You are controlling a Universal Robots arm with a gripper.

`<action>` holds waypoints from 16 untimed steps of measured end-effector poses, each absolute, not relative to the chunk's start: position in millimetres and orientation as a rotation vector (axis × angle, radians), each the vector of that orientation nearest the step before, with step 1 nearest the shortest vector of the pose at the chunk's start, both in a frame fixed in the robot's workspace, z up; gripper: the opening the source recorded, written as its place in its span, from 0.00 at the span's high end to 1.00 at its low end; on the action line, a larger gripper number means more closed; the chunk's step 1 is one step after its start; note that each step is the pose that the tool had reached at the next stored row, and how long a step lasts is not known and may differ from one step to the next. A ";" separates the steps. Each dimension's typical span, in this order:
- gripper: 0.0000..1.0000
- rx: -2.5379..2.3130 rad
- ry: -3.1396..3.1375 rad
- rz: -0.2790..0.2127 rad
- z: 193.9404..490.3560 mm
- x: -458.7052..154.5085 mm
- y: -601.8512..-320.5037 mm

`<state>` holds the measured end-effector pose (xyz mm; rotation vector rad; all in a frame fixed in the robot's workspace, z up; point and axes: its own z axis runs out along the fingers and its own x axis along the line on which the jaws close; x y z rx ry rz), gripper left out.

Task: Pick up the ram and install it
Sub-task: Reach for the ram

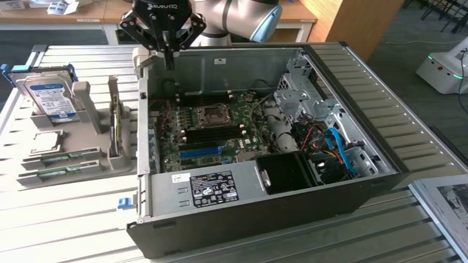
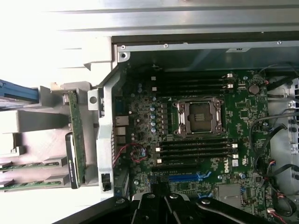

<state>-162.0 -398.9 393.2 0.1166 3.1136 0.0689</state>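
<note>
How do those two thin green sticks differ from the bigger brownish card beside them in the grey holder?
The two thin green ram sticks are long and low; the brownish expansion card is taller and larger. The sticks run crosswise to the card. Both sit in the grey holder, outside the computer case.
</note>
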 end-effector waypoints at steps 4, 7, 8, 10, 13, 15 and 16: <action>0.90 0.117 3.114 0.069 393.3 -167.5 -398.8; 0.90 0.117 3.114 0.069 393.3 -171.4 -398.9; 0.90 0.116 3.114 0.069 393.2 -172.8 -398.9; 0.90 0.117 3.114 0.069 393.3 -175.6 -398.9; 0.90 0.117 3.114 0.069 393.3 -179.7 -398.8; 0.90 0.117 3.114 0.069 393.3 -182.5 -398.8; 0.90 0.117 3.114 0.069 393.3 -184.0 -398.8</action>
